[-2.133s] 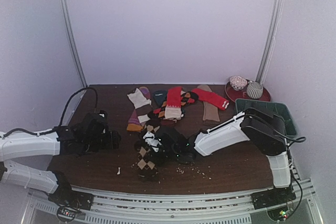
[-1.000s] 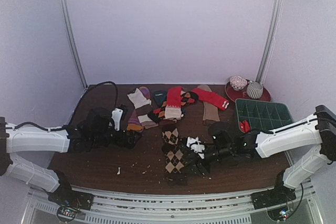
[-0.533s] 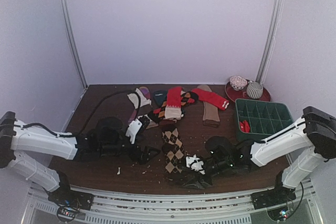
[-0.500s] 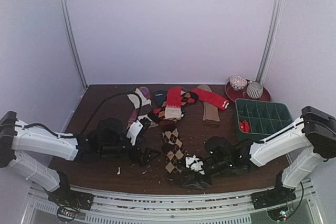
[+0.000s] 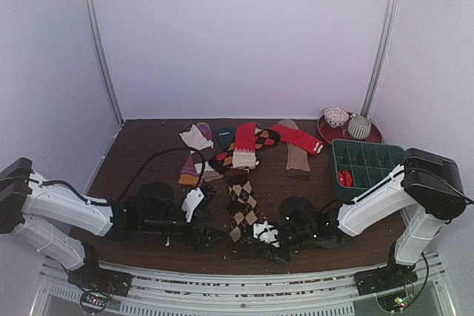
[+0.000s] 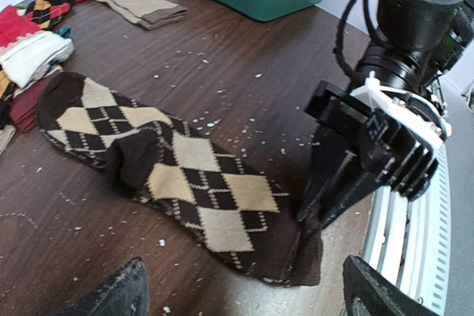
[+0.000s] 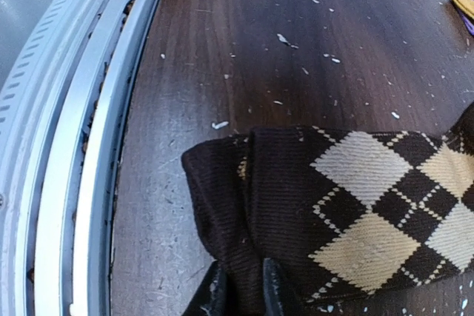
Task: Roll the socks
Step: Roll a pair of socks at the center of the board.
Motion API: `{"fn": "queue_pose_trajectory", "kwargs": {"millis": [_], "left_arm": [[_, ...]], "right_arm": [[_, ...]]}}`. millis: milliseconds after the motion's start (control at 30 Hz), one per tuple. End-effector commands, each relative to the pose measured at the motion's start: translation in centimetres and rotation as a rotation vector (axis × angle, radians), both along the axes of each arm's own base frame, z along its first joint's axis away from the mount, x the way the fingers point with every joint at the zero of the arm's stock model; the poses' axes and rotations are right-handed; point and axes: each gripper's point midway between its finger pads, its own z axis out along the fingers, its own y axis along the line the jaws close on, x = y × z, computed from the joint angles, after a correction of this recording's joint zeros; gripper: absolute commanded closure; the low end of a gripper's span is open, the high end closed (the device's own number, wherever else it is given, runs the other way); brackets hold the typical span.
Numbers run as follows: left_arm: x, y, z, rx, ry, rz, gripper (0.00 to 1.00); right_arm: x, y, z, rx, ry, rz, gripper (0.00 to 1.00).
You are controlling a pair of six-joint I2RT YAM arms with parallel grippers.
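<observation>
1. Two pincers sit low over the counter [image 5: 148, 149] near its front edge, facing each other across the argyle sock [image 5: 241, 209].
2. Argyle sock: flat on the counter at centre front, unrolled. Toe points toward the back, cuff toward the front rail [image 7: 89, 146]. The heel [image 6: 133, 162] lies folded over as a dark bump mid-length.
3. Right pincer [image 7: 242, 292]: closed on the argyle sock's cuff. The plain brown band is pinched between its fingers [image 7: 275, 286] and creased beside the grip.
4. Left pincer [image 5: 206, 237]: jaws wide apart, holding nothing. It sits just left of the cuff end. In the left wrist view its fingers [image 6: 111, 297] stand either side of the frame with the cuff end ahead between them. Can't tell whether it touches the cloth.
5. Red sock [image 5: 298, 137]: back of the counter, right of centre, lying flat and diagonal with the striped cuff toward the right. It touches a tan sock [image 5: 296, 159] and is well apart from both pincers.
6. Pile [image 5: 222, 155] of mixed socks at back centre, just behind the argyle toe.
7. Green tray [image 5: 385, 162] with compartments at the right. Something red [image 5: 344, 177] sits in a near-left cell.
8. Dark red plate [image 5: 372, 135] behind the tray, carrying two round patterned items [image 5: 335, 116].
9. White specks [image 6: 211, 122] are scattered over the counter around the argyle sock.
</observation>
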Motion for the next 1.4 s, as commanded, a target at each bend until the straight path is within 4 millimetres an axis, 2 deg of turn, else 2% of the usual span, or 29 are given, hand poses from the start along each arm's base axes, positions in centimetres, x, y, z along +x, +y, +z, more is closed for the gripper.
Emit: {"fn": "queue_pose_trajectory", "kwargs": {"millis": [0, 300, 400, 500, 600, 667, 767, 833, 1200, 1233, 1300, 1367], "left_arm": [[-1.1, -1.3, 0.3, -0.055, -0.021, -0.070, 0.10], [-1.9, -3.3, -1.6, -0.034, -0.039, -0.135, 0.09], [-2.0, -3.8, -2.9, 0.000, -0.044, -0.150, 0.09], [-1.9, -3.9, -3.8, 0.028, -0.052, -0.152, 0.11], [-1.9, -3.8, -4.4, 0.043, -0.058, -0.155, 0.19], [-1.7, -3.8, -5.0, 0.058, -0.063, -0.153, 0.30], [-1.5, -4.0, -5.3, 0.063, -0.069, -0.149, 0.34], [-1.4, -4.3, -5.4, 0.062, -0.073, -0.152, 0.42], [-1.6, -5.5, -7.2, 0.085, -0.022, -0.179, 0.60], [-1.7, -5.4, -7.6, 0.092, -0.010, -0.183, 0.65], [-2.0, -5.0, -8.2, 0.103, 0.015, -0.181, 0.87], [-2.3, -4.6, -8.5, 0.105, 0.036, -0.176, 1.00]], "right_arm": [[-0.5, -1.5, -2.2, -0.119, 0.122, -0.077, 0.86], [-0.2, -0.8, -2.6, -0.211, 0.760, -0.263, 0.91], [0.4, -0.5, -2.4, -0.226, 0.909, -0.316, 0.92], [0.7, -0.4, -2.3, -0.237, 0.967, -0.336, 0.93], [0.9, -0.6, -2.5, -0.263, 0.994, -0.354, 0.93], [0.9, -0.9, -2.7, -0.283, 0.999, -0.361, 0.93], [0.7, -1.1, -3.0, -0.298, 1.004, -0.359, 0.93], [0.6, -1.3, -3.2, -0.304, 1.010, -0.362, 0.93], [0.8, -1.3, -3.5, -0.308, 1.002, -0.363, 0.92], [0.9, -1.2, -3.5, -0.305, 0.997, -0.363, 0.92], [1.0, -1.1, -3.3, -0.299, 0.990, -0.358, 0.92], [1.0, -1.1, -3.3, -0.296, 0.986, -0.358, 0.92]]}}
